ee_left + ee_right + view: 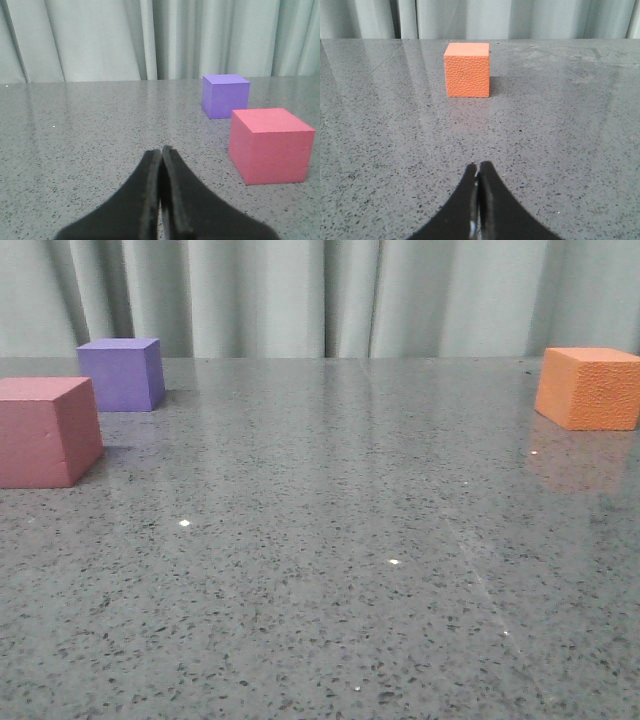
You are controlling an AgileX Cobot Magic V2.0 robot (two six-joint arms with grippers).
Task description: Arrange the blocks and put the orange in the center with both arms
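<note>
The orange cube (590, 387) with a pebbled surface sits at the table's far right. It also shows in the right wrist view (467, 69), straight ahead of my right gripper (479, 166), which is shut, empty and well short of it. The pink-red cube (45, 431) sits at the left edge, and the purple cube (122, 373) stands just behind it. In the left wrist view my left gripper (161, 150) is shut and empty, with the pink-red cube (270, 145) and the purple cube (225, 95) off to one side ahead of it. Neither gripper shows in the front view.
The grey speckled table (330, 540) stretches between the cubes. A pale pleated curtain (320, 295) hangs behind the table's far edge.
</note>
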